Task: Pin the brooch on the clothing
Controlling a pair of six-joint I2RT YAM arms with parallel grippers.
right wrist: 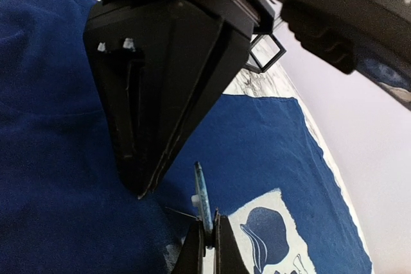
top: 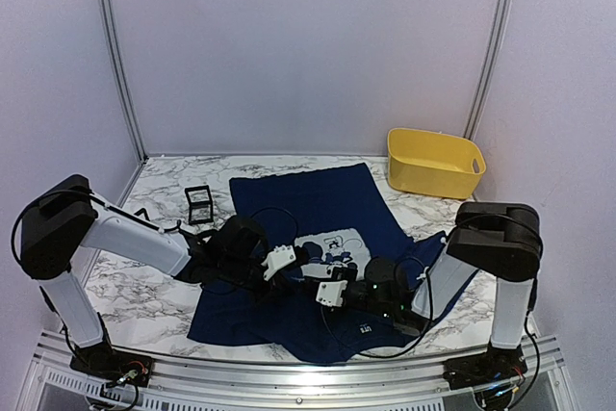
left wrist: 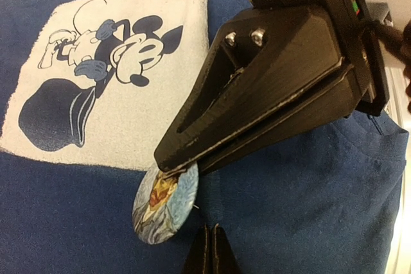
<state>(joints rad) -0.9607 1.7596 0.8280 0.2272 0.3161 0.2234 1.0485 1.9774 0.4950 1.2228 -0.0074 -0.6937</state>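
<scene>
The navy T-shirt [top: 327, 199] lies flat on the table with its pale mouse print [left wrist: 96, 62] up. My right gripper [right wrist: 207, 232] is shut on the rim of a round blue-and-yellow portrait brooch [left wrist: 164, 203]. It holds the brooch on edge just above the cloth below the print, with the thin pin [right wrist: 180, 213] sticking out sideways. My left gripper [left wrist: 209, 248] is shut with its tips on the shirt beside the brooch, and a crease runs up from them. In the top view both grippers, left [top: 300, 269] and right [top: 318, 281], meet at the print's lower edge.
A yellow tub [top: 433, 163] stands at the back right of the marble table [top: 164, 286]. A small black stand [top: 199, 204] sits left of the shirt, near its upper left corner. White walls enclose the table on three sides.
</scene>
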